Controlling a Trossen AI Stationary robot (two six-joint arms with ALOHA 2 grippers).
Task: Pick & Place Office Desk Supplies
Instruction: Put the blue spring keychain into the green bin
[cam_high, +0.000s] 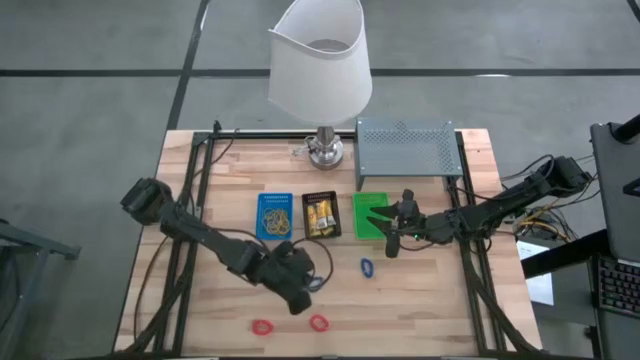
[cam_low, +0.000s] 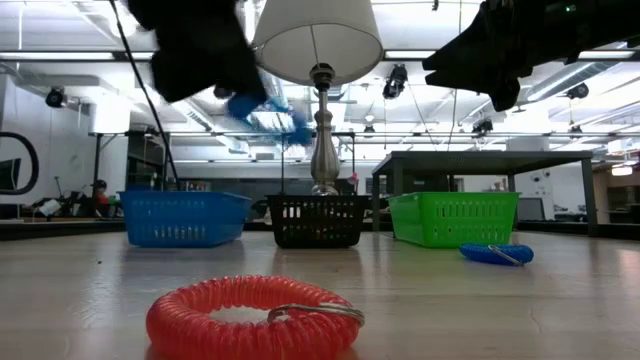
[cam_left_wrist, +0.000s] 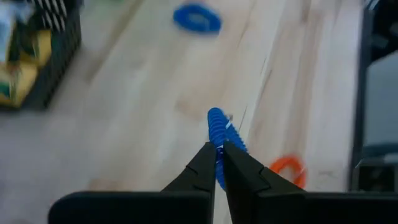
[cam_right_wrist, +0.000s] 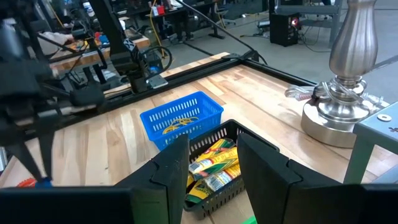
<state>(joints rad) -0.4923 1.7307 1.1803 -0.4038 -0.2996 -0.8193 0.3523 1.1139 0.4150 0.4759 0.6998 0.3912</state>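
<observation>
Left wrist view shows the left tool (cam_left_wrist: 219, 152) clamped on a blue ring (cam_left_wrist: 217, 127), lifted off the surface (cam_high: 430, 290). It looks light and springy, so a pinch across the coil should hold. Further right, the right tool (cam_right_wrist: 214, 158) hangs apart over the green tray (cam_right_wrist: 233, 180), empty.

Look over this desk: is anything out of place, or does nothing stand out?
Three coiled rings lie loose on the table instead of in a tray: two red rings near the front edge and a blue ring before the green tray. The left gripper holds another blue ring in its shut fingers.
</observation>
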